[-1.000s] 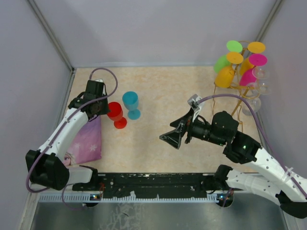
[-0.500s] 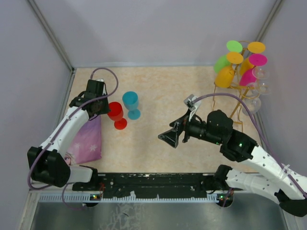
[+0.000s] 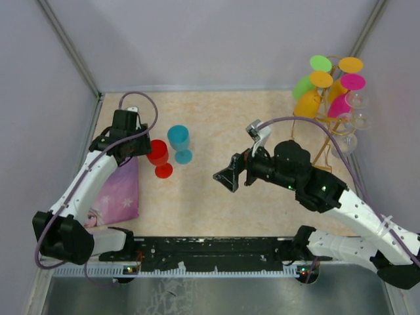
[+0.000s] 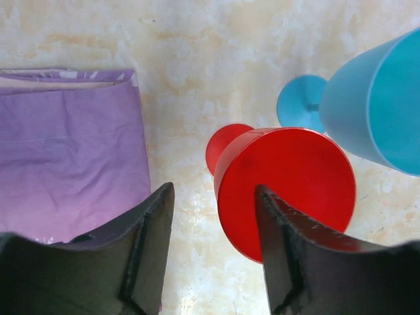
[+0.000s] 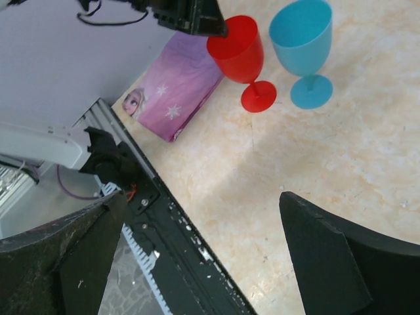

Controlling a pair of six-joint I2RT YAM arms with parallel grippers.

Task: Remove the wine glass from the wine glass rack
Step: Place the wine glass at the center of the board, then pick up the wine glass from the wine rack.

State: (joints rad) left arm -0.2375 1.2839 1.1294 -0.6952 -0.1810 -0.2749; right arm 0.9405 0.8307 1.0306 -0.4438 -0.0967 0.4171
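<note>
The wine glass rack [image 3: 323,147] is set in the table's [image 3: 223,118] far right corner, hung with coloured glasses [image 3: 307,104], and is seen only from above. A red wine glass [image 3: 157,152] is stood upright at the left, just beside a blue glass [image 3: 178,139]. The left gripper [image 4: 211,197] is parted at the red rim, one finger clear of it. The right gripper [image 3: 226,178] is spread wide over bare mid-table. A cartoon face and snowflakes on the purple packet [image 5: 176,92] are shown most clearly by the right wrist view.
</note>
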